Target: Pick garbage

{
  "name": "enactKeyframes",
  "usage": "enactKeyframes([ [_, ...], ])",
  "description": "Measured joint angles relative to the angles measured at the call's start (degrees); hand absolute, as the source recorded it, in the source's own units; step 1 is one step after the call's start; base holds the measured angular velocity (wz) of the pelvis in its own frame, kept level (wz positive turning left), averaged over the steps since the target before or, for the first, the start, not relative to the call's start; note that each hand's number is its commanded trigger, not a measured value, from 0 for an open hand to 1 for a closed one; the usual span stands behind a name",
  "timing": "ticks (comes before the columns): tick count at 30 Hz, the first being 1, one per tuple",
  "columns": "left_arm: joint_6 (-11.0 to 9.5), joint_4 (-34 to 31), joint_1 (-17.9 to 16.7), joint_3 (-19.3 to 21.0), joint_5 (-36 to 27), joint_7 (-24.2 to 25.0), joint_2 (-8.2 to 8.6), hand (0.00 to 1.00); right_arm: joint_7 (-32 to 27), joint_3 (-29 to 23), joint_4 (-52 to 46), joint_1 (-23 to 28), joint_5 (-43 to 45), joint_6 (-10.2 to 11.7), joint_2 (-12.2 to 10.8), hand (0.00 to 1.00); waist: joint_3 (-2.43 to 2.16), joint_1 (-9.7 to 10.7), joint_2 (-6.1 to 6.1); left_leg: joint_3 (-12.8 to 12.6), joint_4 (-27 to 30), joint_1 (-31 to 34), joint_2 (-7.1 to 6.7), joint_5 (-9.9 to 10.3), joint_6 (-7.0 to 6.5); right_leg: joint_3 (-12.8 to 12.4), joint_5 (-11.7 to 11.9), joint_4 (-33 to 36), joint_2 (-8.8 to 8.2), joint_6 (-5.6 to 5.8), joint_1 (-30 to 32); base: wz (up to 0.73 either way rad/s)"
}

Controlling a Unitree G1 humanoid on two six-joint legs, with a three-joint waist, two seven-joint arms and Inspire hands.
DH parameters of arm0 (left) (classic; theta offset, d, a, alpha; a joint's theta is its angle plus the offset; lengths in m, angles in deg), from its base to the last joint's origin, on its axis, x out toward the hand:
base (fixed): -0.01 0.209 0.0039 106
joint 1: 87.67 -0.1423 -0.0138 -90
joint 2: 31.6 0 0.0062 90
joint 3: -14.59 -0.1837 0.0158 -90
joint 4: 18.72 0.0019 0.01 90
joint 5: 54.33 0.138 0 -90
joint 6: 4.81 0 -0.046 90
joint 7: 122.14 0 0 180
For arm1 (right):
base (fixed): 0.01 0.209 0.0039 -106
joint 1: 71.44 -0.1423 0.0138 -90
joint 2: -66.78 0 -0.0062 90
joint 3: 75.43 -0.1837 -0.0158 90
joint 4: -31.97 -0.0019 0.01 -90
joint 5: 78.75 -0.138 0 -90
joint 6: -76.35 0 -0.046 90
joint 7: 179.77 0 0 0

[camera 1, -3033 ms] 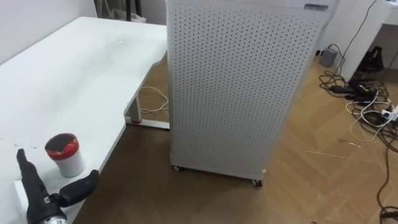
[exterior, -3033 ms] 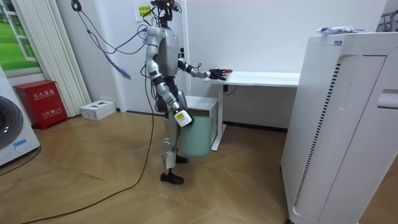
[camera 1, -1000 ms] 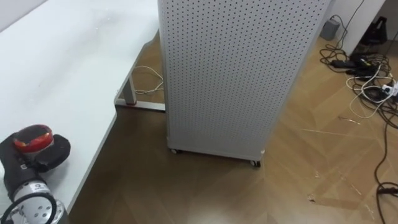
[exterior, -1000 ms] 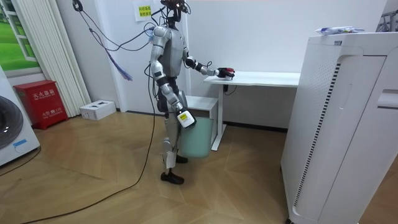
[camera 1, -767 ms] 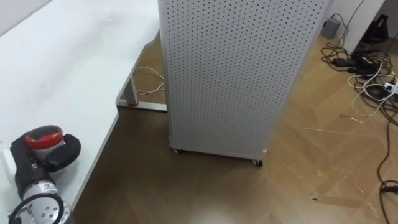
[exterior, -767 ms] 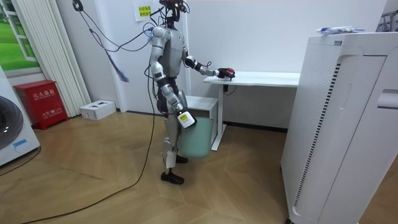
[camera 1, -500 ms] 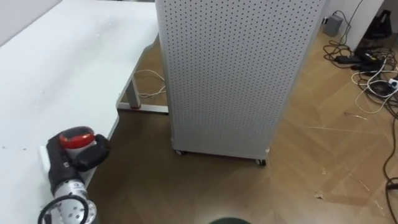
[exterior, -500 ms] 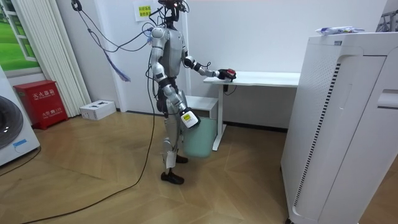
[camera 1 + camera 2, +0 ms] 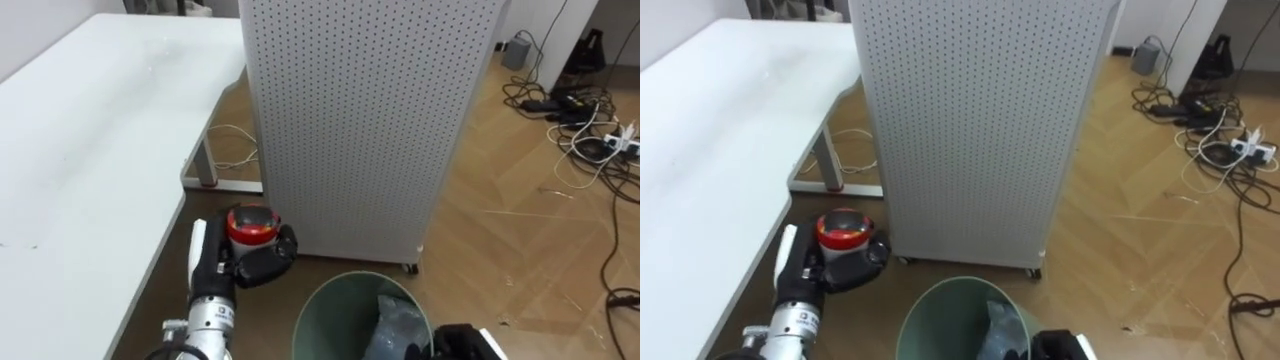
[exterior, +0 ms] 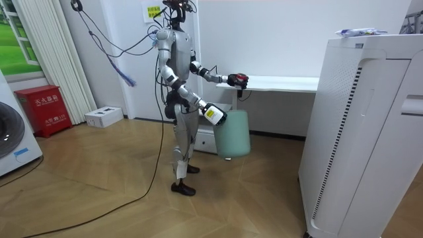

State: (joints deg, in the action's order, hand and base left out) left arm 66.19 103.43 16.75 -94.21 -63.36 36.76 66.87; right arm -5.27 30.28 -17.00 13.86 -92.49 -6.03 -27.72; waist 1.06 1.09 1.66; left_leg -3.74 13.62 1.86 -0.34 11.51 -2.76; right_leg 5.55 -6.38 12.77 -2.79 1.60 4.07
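Observation:
A white cup with a red lid [image 9: 250,222] is off the white table [image 9: 90,150], just past its edge, with my left hand [image 9: 256,266] shut round it. Right of it and lower, a pale green bin [image 9: 330,300] is raised off the floor. A grey crumpled bag [image 9: 398,320] lies inside the bin. My right hand [image 9: 458,340] grips the bin at its near rim. In the room view I stand by the table's end, with the cup [image 10: 241,79] held out above the lifted bin [image 10: 234,132].
A white perforated cabinet on wheels [image 9: 360,110] stands close behind the bin. Cables and power strips [image 9: 590,110] lie on the wood floor at the right. In the room view a tall white appliance [image 10: 370,132] stands at the right and a red box [image 10: 45,109] at the left.
My left hand has closed on the cup and carried it off the table to the right. My right hand has lifted the green bin up in front of me. The head camera has shifted.

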Motion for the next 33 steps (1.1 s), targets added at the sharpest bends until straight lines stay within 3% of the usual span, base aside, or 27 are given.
enactKeyframes([
  [4,1.70,-1.85,-2.73,-0.77,-0.04,3.13,0.30,1.00,-1.39,0.01,-1.32,-0.16,-1.18,-0.03,-0.07,1.00,-0.14,-0.21,0.27,-0.69,0.01,-0.22,-0.04,0.02,-0.03,-0.77,0.01,0.19,0.01,-0.02,0.12,-0.07],
  [8,3.36,-2.65,-2.77,-1.89,0.11,5.78,0.69,1.00,-2.11,0.00,-1.52,-1.11,-1.39,-0.05,-0.16,1.00,-0.14,-0.30,0.25,-0.93,0.05,-0.19,0.00,0.03,-0.03,-0.76,0.02,0.43,0.05,-0.02,0.26,0.00],
  [12,3.68,-5.27,-3.05,-2.11,0.88,7.22,1.28,1.00,-2.19,0.01,-3.45,-1.29,-1.14,-0.05,-0.37,1.00,-0.11,-0.28,0.08,-1.08,0.02,-0.24,0.07,0.03,-0.03,-0.72,0.02,0.44,0.09,-0.03,0.26,0.00],
  [14,3.68,-6.04,-3.06,-2.23,2.00,8.22,1.39,0.82,-1.72,0.02,-3.62,-2.05,-0.93,-0.05,-0.76,1.00,-0.11,-0.19,0.00,-1.24,-0.06,-0.41,0.12,0.03,-0.03,-0.74,0.02,0.44,0.12,-0.03,0.21,0.00],
  [15,3.68,-6.04,-3.06,-2.40,1.98,8.32,1.42,0.56,-1.64,0.03,-3.63,-2.24,-0.99,-0.05,-0.85,1.00,-0.10,-0.09,-0.04,-1.30,-0.07,-0.45,0.14,0.03,-0.03,-0.76,0.02,0.44,0.13,-0.03,0.18,0.00],
  [16,3.69,-6.03,-3.07,-2.82,1.96,8.38,1.45,0.24,-1.30,0.05,-3.64,-2.58,-0.93,-0.05,-0.96,1.00,-0.06,-0.04,-0.15,-1.34,-0.09,-0.48,0.17,0.03,-0.03,-0.73,0.02,0.43,0.13,-0.03,0.15,0.00],
  [18,3.69,-6.02,-3.38,-2.90,2.10,8.89,1.65,0.00,-1.12,0.05,-3.64,-3.02,0.08,-0.05,-1.36,1.00,-0.01,0.13,-0.25,-1.39,-0.13,-0.51,0.19,0.03,-0.03,-0.76,0.02,0.42,0.14,-0.03,0.15,0.00],
  [26,4.45,-3.84,-5.35,-2.91,2.54,9.29,2.32,0.00,-0.51,0.02,-3.64,-3.31,3.34,-0.04,-2.15,1.00,0.60,0.28,-1.20,-1.80,-0.13,-0.45,0.45,0.09,-0.01,-0.72,0.05,0.44,0.28,-0.07,0.32,-0.01],
  [33,4.45,-3.84,-5.31,-2.84,2.45,8.84,2.74,0.00,0.89,1.18,-3.60,-3.29,3.49,-0.27,-2.88,1.00,0.72,0.34,-1.43,-2.74,-0.42,-0.38,0.61,0.11,0.02,-0.76,0.08,0.89,0.34,-0.13,1.22,-0.07],
])
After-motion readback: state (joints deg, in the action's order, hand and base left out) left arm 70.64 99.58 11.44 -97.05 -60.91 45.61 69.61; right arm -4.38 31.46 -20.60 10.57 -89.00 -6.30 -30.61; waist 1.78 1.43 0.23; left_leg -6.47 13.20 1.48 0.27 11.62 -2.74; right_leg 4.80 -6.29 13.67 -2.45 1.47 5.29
